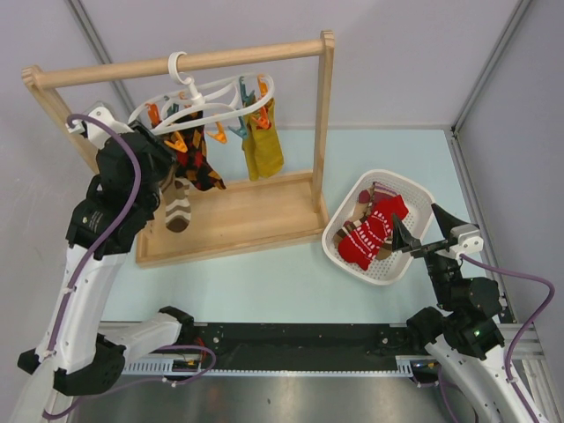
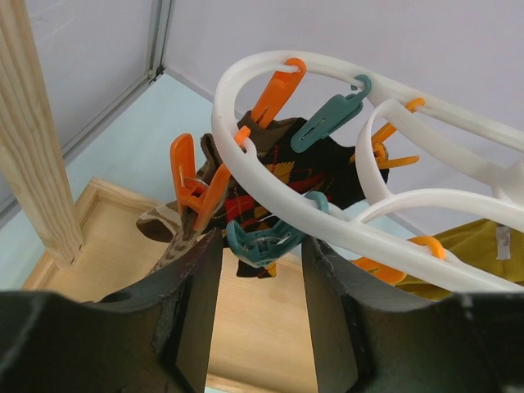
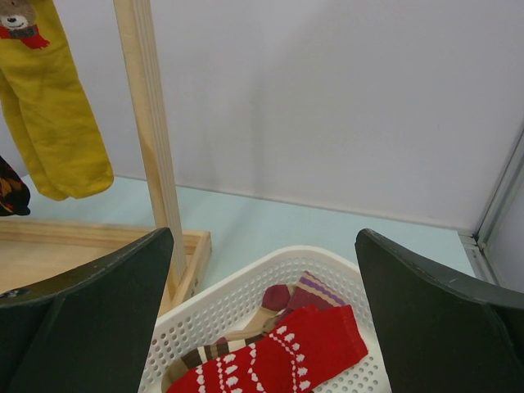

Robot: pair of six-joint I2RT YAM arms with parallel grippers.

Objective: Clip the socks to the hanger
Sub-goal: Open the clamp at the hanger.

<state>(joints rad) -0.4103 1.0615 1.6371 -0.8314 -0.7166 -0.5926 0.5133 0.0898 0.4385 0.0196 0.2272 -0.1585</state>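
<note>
The white hanger (image 1: 192,89) hangs by its hook from the wooden rail, with orange and teal pegs. A brown sock with cream stripes (image 1: 179,208) hangs below its left end; in the left wrist view this sock (image 2: 160,233) sits by an orange peg (image 2: 190,182). My left gripper (image 1: 170,143) is up at the hanger, open, with a teal peg (image 2: 266,242) just ahead between the fingertips (image 2: 195,286). The red sock (image 1: 374,231) lies in the basket over another brown striped sock (image 3: 214,352). My right gripper (image 1: 419,226) is open wide above the basket's near rim, empty.
A black sock with orange diamonds (image 1: 203,169) and a mustard sock (image 1: 263,150) are pegged on the hanger. The wooden rail frame (image 1: 324,123) stands on a wooden base (image 1: 247,220). The white perforated basket (image 1: 348,256) sits right of the frame. Grey walls close in behind and right.
</note>
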